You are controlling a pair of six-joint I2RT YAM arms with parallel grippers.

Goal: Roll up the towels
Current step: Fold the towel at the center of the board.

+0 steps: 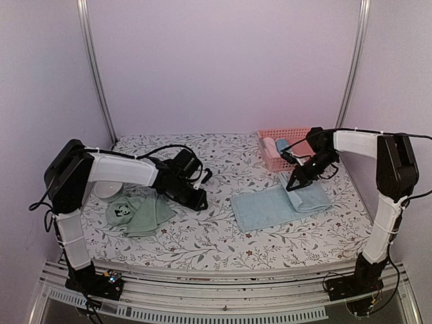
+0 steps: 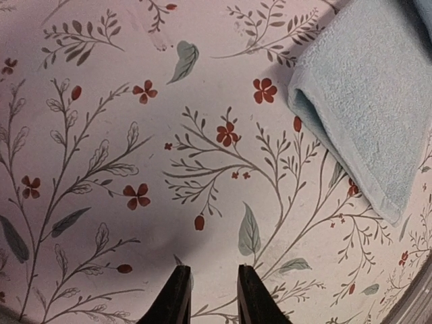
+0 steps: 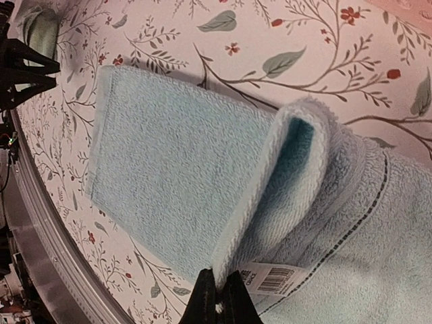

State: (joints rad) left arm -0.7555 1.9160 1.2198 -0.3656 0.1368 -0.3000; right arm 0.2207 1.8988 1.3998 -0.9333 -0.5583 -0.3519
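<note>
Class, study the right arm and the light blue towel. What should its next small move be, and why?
Probably carry the pinched edge a little way across the flat part, to start the roll. The right fingers are shut on the raised edge of the light blue towel, which curls over; the rest lies flat.

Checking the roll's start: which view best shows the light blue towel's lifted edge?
Right wrist: close up, the right gripper pinches the light blue towel, its edge folded over. Top external shows the whole towel but small; left wrist only one end.
</note>
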